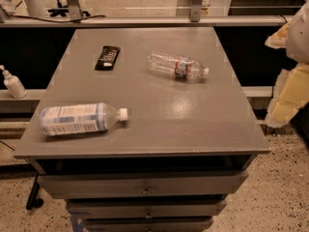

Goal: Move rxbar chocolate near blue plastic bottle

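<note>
The rxbar chocolate (107,57), a small flat black-wrapped bar, lies on the grey cabinet top (159,115) at the back left. The blue plastic bottle (79,118), with a pale blue-and-white label and white cap, lies on its side near the front left edge, cap pointing right. My gripper (291,79) is a pale yellow and white shape at the far right edge of the view, off the side of the cabinet top, well away from both objects and holding nothing that I can see.
A smaller clear ribbed bottle (177,66) with a red label band lies on its side at the back middle. A white pump bottle (13,83) stands on a ledge to the left. Drawers (145,190) are below the front edge.
</note>
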`<state>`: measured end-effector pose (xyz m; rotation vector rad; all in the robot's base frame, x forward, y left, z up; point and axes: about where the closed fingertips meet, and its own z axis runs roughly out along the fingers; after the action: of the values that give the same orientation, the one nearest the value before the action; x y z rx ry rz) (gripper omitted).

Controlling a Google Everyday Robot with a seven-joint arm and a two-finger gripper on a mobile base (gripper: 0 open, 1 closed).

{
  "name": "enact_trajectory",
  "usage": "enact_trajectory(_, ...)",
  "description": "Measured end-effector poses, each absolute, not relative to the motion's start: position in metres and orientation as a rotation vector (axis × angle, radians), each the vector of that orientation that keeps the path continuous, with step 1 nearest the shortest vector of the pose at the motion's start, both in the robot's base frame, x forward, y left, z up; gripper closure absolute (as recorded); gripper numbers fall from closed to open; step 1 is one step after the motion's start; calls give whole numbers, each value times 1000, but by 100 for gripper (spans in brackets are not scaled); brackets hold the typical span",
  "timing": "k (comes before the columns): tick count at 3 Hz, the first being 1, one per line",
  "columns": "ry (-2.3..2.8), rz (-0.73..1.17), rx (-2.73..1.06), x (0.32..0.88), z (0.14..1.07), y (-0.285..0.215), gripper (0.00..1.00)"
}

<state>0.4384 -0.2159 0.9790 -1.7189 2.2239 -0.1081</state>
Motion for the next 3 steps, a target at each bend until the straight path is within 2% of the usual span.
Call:
enact_trajectory(1,2220,-112,-1719,439,980,-215,0)
enact_trajectory(3,1913,-130,-1896,507,968,-155,0)
